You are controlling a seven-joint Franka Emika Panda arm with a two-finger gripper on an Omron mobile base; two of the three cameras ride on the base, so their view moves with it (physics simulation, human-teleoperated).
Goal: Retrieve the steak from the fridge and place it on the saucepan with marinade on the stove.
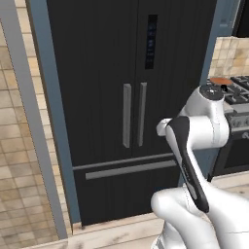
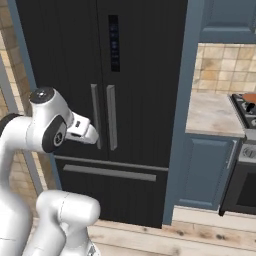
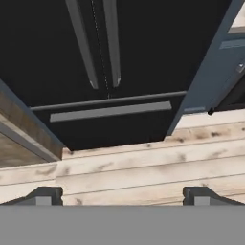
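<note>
The fridge point(image 1: 112, 73) point(image 2: 135, 60) point(image 3: 143, 43) is tall and black. Both doors are shut, with the grey bar handles point(image 1: 133, 114) side by side and the bottom drawer point(image 1: 129, 170) closed. The steak is hidden. To the right, the saucepan with marinade point(image 1: 220, 80) point(image 2: 250, 97) shows its orange-brown surface on the stove point(image 1: 239, 90) point(image 2: 246, 112). My arm is folded in front of the fridge, with the hand point(image 2: 82, 131) at about handle height, short of the doors. In the hand view my gripper point(image 3: 122, 194) is open, its fingertips point(image 3: 45, 195) wide apart with nothing between them, above the floor before the drawer.
A blue cabinet panel point(image 2: 182, 100) stands against the fridge's right side. Beyond it are a pale counter point(image 2: 212, 115) and a blue lower cabinet point(image 2: 205, 172). A tiled wall point(image 1: 19, 170) runs along the left. Light wood floor point(image 3: 143, 162) lies in front.
</note>
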